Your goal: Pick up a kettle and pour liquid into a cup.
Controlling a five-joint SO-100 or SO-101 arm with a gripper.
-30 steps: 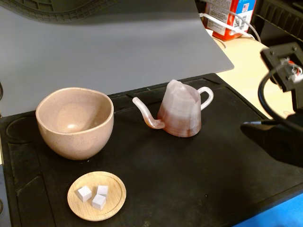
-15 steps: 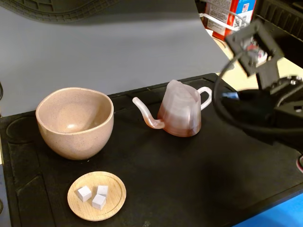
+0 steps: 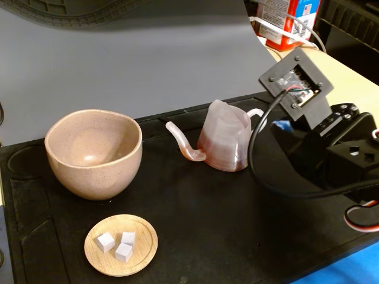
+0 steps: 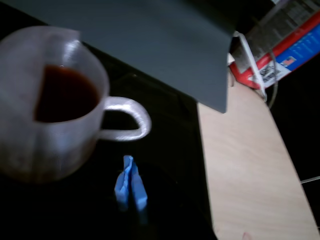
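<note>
The kettle [image 3: 224, 141] stands upright on the black mat, its thin spout pointing left toward the cup [image 3: 93, 152], a big beige-pink speckled bowl that looks empty. In the wrist view the kettle [image 4: 30, 145] sits at the left, with dark reddish-brown liquid [image 4: 65, 95] inside and its loop handle [image 4: 131, 116] pointing right. My gripper [image 4: 131, 186] shows as two blue fingertips pressed together, shut and empty, just short of the handle and not touching it. In the fixed view only a blue bit of the gripper [image 3: 283, 126] shows to the right of the kettle, behind the camera mount.
A small round wooden dish [image 3: 140, 255] with three white cubes lies in front of the cup. The black mat [image 3: 207, 213] covers the work area. A pale wooden table [image 4: 250, 170] and a red-and-blue carton [image 3: 290, 21] are at the right rear. A grey board stands behind.
</note>
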